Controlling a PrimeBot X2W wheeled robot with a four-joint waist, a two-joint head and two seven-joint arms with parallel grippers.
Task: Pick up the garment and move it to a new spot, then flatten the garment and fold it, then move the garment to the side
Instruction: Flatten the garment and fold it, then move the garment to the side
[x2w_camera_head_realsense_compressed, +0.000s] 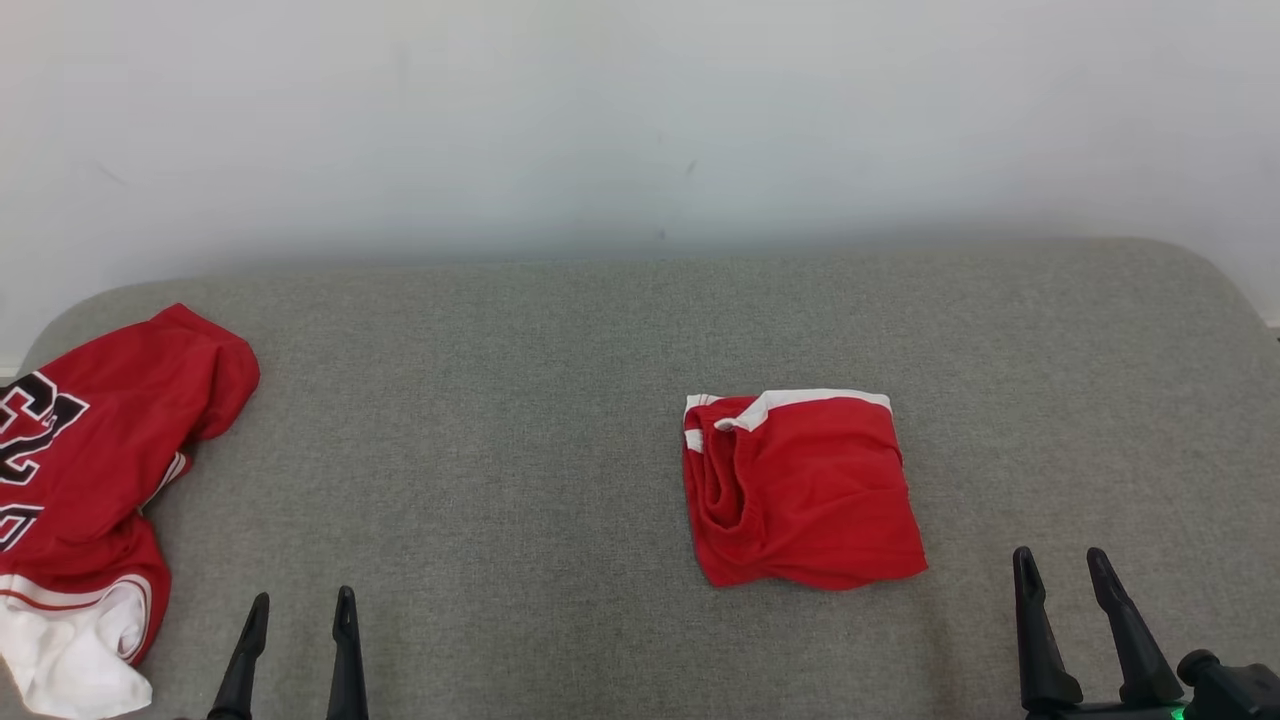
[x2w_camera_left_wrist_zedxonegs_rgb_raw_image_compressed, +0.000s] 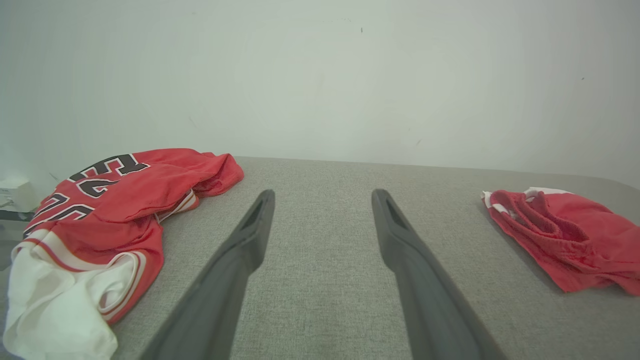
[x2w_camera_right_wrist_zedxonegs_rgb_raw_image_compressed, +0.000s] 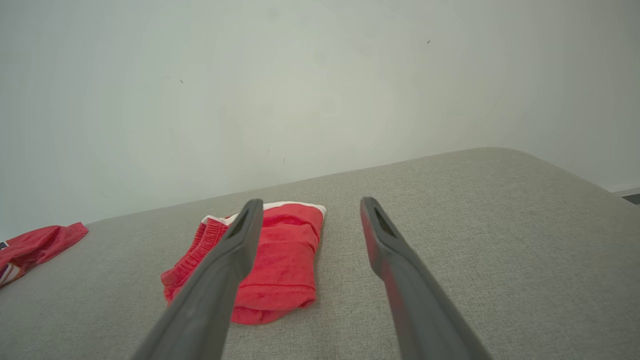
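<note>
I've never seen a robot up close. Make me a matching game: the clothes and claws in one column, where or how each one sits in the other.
1. red shorts
2. red jersey
3. left gripper
4. right gripper

A. open, lower right of the head view
B. crumpled, at the left edge
C. folded, right of centre
D. open, lower left of the head view

Pairs: 1-C, 2-B, 3-D, 4-A

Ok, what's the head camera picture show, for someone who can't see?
A folded red garment with white trim lies on a grey fabric surface. A crumpled red jersey with black numbers lies far left; the left claw and right claw sit open at the bottom.
</note>
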